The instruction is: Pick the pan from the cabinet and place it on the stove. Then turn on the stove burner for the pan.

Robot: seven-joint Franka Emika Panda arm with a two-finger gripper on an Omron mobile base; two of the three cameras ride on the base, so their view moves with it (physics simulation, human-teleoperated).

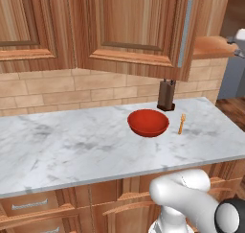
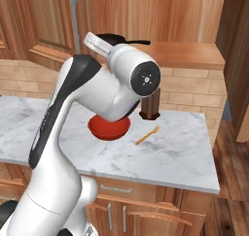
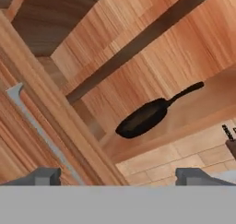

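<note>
The pan (image 3: 140, 119) is dark and shallow and lies on the bottom shelf (image 3: 198, 110) of the open cabinet (image 1: 139, 26), its long black handle pointing to the upper right in the hand view. From the right base view the pan (image 2: 116, 38) peeks out just behind my raised arm. My gripper (image 3: 120, 177) is open, a short way in front of the pan, with nothing between its fingertips (image 3: 44, 176). The cabinet door (image 3: 50, 126) with its silver bar handle (image 1: 184, 33) stands swung open to the left. The stove is out of view.
On the marble counter (image 1: 72, 145) below the cabinet sit a red bowl (image 1: 148, 122), a dark knife block (image 1: 166, 95) and a small orange utensil (image 1: 182, 124). Drawer units run under the counter. My arm (image 2: 92, 92) is in front of the counter.
</note>
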